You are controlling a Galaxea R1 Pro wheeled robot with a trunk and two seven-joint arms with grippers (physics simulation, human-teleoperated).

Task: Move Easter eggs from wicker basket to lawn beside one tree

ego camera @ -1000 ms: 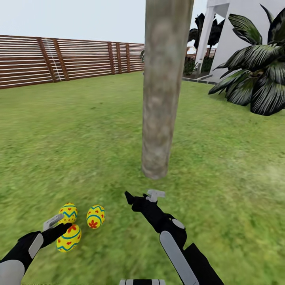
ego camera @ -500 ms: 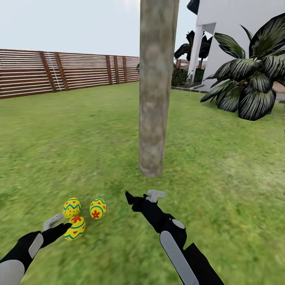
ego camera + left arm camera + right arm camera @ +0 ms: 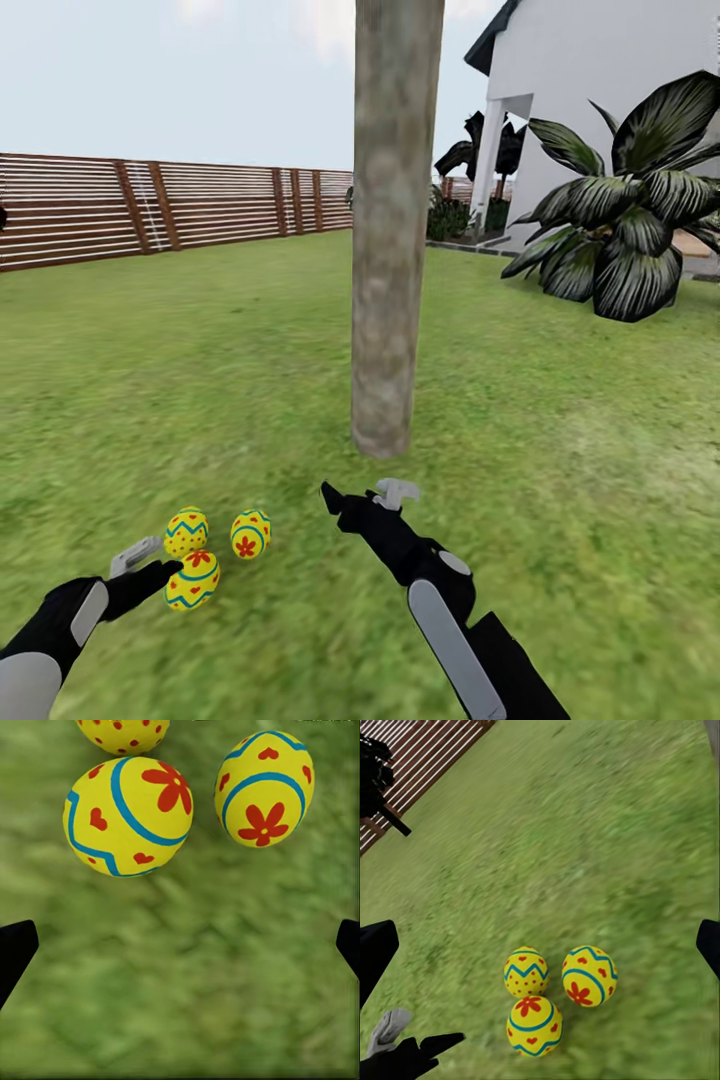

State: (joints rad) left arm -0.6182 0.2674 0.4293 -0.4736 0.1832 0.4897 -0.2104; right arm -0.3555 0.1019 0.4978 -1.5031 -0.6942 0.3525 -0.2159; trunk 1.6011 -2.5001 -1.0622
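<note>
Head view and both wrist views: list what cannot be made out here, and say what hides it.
- Tree: its crown is cut off by the top edge of the head view.
- Farthest egg: cut by the edge of the left wrist view.
- House: roof and right side run past the head view's edges; the leafy plant covers its base.
- Fence: cut off at the top-left corner of the right wrist view.

Slat fence [image 3: 150, 205] far back; white house [image 3: 600, 80]; dark broad-leaf shrub [image 3: 630, 230].
</note>
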